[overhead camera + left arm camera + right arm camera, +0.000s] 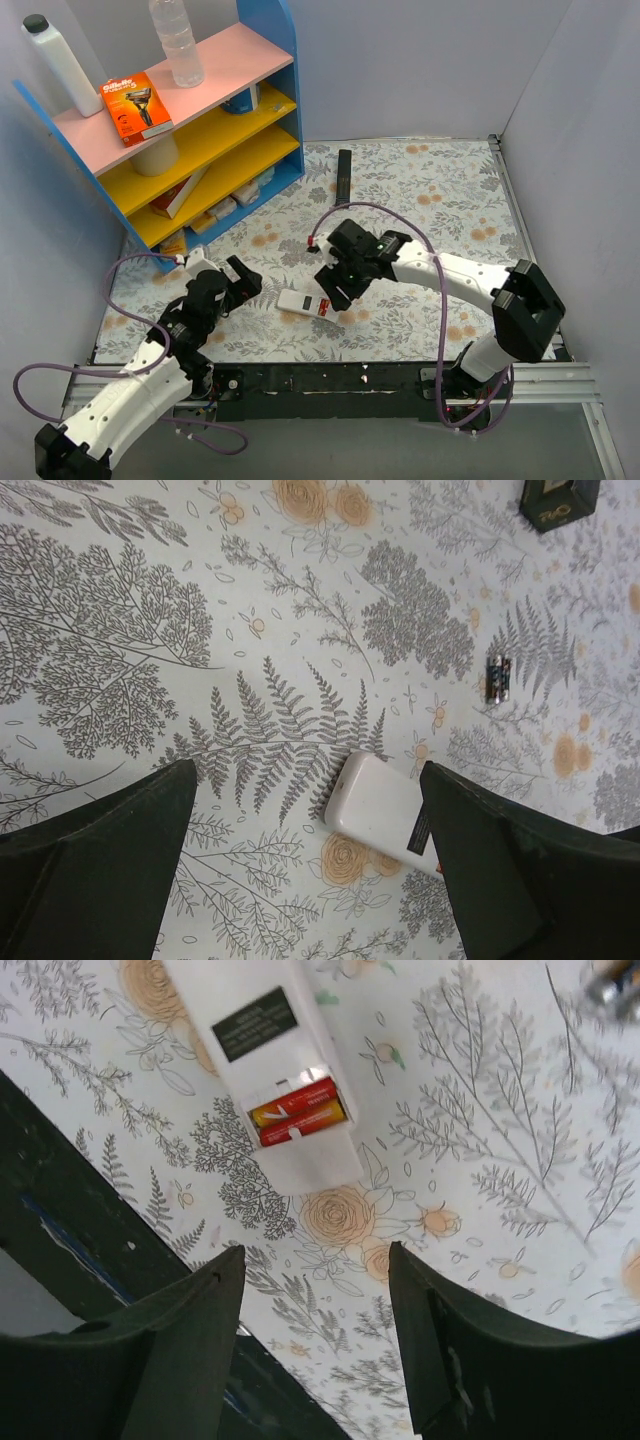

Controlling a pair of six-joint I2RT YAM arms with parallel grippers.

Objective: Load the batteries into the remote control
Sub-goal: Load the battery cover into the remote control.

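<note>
The remote control (303, 302) lies white back up on the floral mat between the two arms. Its battery compartment stands uncovered, and two red-orange batteries (297, 1115) lie side by side in it. Two small dark cylinders (497, 677) lie loose on the mat beyond the remote (385, 812). My left gripper (308, 770) is open wide just left of the remote, its fingers clear of the remote's end. My right gripper (315, 1255) hangs open above the mat, just short of the remote's near end (300, 1160), with nothing between its fingers.
A blue shelf unit (285, 60) with bottles, a razor box (136, 106) and small packs stands at the back left. A slim black remote (343, 175) lies at the back middle. The black base rail (320, 380) runs along the mat's near edge.
</note>
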